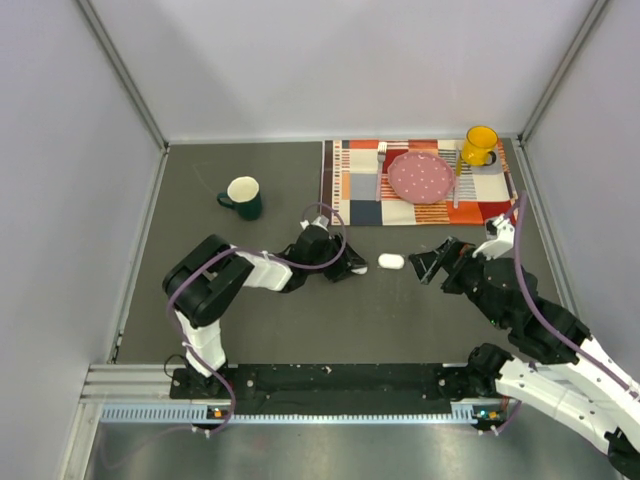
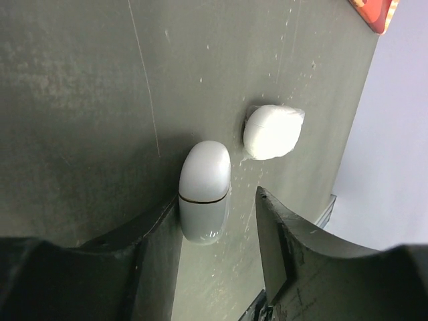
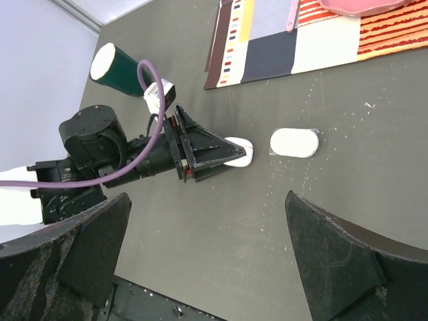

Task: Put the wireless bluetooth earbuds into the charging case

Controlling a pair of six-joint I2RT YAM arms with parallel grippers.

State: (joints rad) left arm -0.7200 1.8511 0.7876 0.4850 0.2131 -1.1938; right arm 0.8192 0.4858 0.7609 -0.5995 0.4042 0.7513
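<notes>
My left gripper (image 2: 218,200) is low over the dark grey table (image 1: 300,320), jaws part open around the glossy white pill-shaped plastic charging case (image 2: 204,184). The case lies flat between my fingers. One finger looks to be touching its side and the other stands clear of it, so I am bracketing it, not clamping it. A thin dark seam runs across the case and the two halves meet there, so I take it to be closed.

Just beyond it lies a second rounded white plastic piece (image 2: 272,132) — another case or a lid, I cannot tell which. My right gripper (image 3: 207,200) hangs near it on the far side, spread wide and holding nothing.

I cannot pick out the wireless bluetooth earbuds in any view — they may be too small to see or hidden. By my reckoning the task is barely begun: the case is yet to be gripped and opened, and no earbud is seated.
</notes>
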